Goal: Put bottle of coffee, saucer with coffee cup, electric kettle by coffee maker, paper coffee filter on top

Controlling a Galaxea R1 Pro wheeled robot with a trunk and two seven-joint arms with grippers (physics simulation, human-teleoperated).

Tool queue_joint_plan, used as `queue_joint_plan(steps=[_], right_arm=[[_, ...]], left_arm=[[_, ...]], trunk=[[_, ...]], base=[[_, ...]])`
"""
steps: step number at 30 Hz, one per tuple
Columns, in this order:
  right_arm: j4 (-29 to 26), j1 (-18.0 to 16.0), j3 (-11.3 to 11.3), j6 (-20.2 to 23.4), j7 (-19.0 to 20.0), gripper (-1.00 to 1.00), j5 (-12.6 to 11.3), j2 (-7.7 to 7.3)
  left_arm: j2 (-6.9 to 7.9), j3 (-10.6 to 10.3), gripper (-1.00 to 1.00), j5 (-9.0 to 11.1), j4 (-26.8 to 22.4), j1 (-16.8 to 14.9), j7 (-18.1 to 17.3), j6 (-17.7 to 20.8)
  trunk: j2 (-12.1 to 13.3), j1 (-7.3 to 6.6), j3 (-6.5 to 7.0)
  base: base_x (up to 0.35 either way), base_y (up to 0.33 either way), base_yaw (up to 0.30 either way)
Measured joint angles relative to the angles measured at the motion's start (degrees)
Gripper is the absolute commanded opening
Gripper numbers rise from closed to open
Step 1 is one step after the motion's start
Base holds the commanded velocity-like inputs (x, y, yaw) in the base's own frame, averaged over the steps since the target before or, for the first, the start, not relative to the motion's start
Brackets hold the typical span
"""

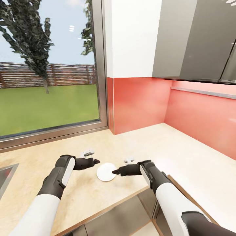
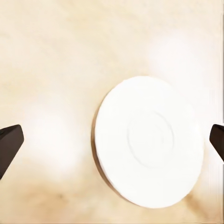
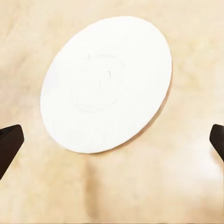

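My left gripper [image 1: 97, 161] hangs wide open and empty beside the saucer [image 1: 106, 172], which lies flat on the countertop [image 1: 183, 154]; my right gripper [image 1: 114, 171], equally spread and empty, flanks it, apparently so either can take it.

Two arms, each clad in a smooth white rounded shell along the forearm, narrowing to a dark grey, ribbed wrist section. A white oblong panel is inset on the side of the left wrist housing; a similar pale panel edges the right wrist housing. The upper part of the right arm carries a dark grey, glossy joint cover at the lower corner of the head view. Each arm ends in a matte black two-fingered left gripper [image 1: 95, 161] and right gripper [image 1: 115, 171], with slim tapering fingers. In the wrist views the black fingertips [image 2: 9, 144] appear as blunt, wedge-shaped pads.
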Motion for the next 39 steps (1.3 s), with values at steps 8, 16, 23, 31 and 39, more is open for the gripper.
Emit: queue_joint_plan(steps=[8, 16, 23, 31, 39], right_arm=[[1.4, 0.0, 0.0, -1.7, 0.6, 1.0, 0.0, 0.0], [3.9, 0.0, -1.4, -3.7, 0.8, 1.0, 0.0, -0.02], [5.7, 0.0, -3.2, -5.5, 0.8, 1.0, -0.1, -0.04], [6.8, 0.0, -5.5, -6.5, 6.9, 1.0, 0.0, -0.06], [7.9, 0.0, -6.4, -6.6, 7.5, 1.0, 0.0, -0.05]], left_arm=[[-0.07, 0.0, 1.0, -0.1, 0.2, 1.2, -0.9, -0.2], [-0.21, -0.1, 1.0, -0.1, 0.2, 2.1, -0.9, -0.3], [-0.23, -0.1, 1.0, -0.1, 0.2, 2.2, -0.9, -0.4], [-0.23, 0.0, 1.0, 0.0, 0.2, 2.9, -1.1, -0.3], [-0.33, -0.1, 1.0, 0.0, 0.2, 3.5, -1.1, -0.2]], trunk=[[0.0, 0.0, 0.0], [0.0, -0.02, 0.0], [0.0, 0.0, 0.0], [0.0, 0.0, 0.0], [0.0, 0.0, 0.0]], base=[[0.0, 0.0, 0.0], [0.105, 0.0, 0.0], [0.113, 0.0, 0.0], [0.003, 0.0, 0.0], [0.0, 0.0, 0.0]])
